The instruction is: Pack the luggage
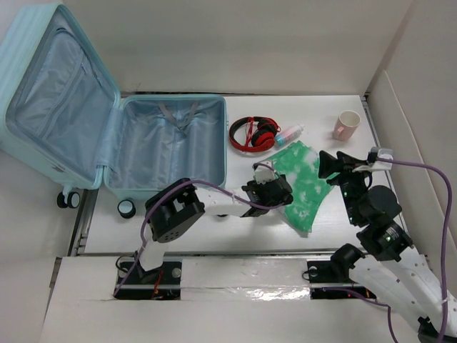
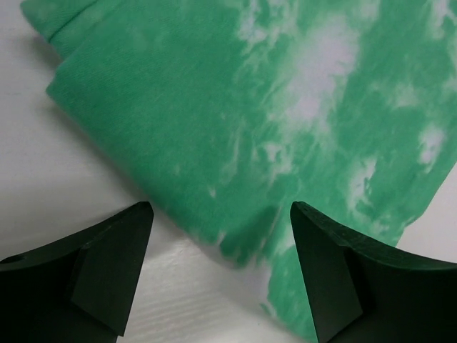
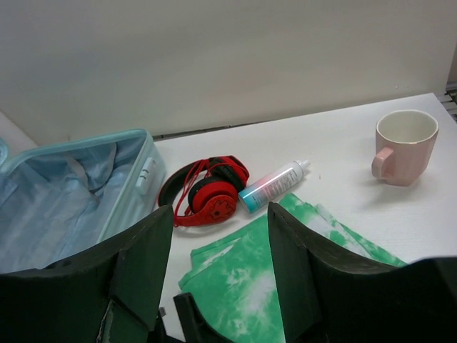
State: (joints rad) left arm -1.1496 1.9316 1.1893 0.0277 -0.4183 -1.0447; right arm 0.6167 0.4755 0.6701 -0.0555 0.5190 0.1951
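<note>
Your left jaws stand parted and empty, low over the near edge of the green tie-dye cloth (image 2: 235, 107). It lies flat on the table (image 2: 64, 186) just ahead of them, likely lined up to pinch that folded edge. Your right jaws are also spread and empty, held higher, the cloth beneath. Red headphones (image 3: 207, 193), a bottle (image 3: 275, 184) and a pink mug (image 3: 403, 146) lie beyond. The luggage (image 1: 171, 153) lies open, well left of both jaws, its lining bare to receive.

white table (image 1: 318, 107) bears open luggage (image 1: 171, 146), red headphones (image 1: 253, 133), bottle (image 1: 289, 133), pink mug (image 1: 347, 124), green-white cloth (image 1: 303, 182)
</note>
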